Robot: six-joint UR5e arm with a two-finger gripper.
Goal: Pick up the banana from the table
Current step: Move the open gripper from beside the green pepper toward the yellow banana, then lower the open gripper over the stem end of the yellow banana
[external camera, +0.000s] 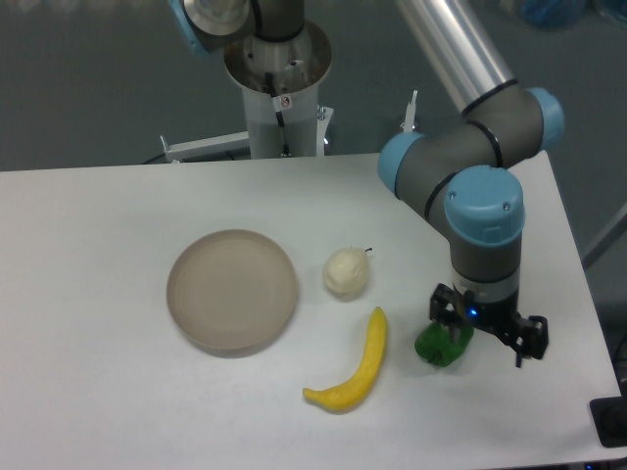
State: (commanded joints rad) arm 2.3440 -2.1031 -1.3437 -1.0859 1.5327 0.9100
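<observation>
Lying on the white worktop [118, 215], front and centre-right, the banana [355, 370] is bright yellow and curved, one tip pointing up toward the cream fruit, the other end bending left toward the front edge. Nothing touches it.

Around it: one round beige plate [232, 291] to the upper left, apart from the banana. One pale cream round fruit [346, 271] with a small stem sits just beside the plate's right rim, above the banana's upper tip, with a small gap to both. One green object [443, 345] lies to the banana's right, near but not touching; its shape is hard to make out, partly covered by the end effector.

End effector [487, 331] hangs over the right side of the worktop, pointing down. Black fingers [532, 338] are spread out to either side, so it looks open; whether it touches the green object is unclear. It holds nothing that can be seen. It is right of the banana, with the green object between them.

Arm: one, grey with blue joint caps, coming down from the upper right. Its base pedestal [277, 98] stands behind the worktop's rear edge.

Count: one banana, one plate, one cream fruit, one green object, one arm, one end effector.
</observation>
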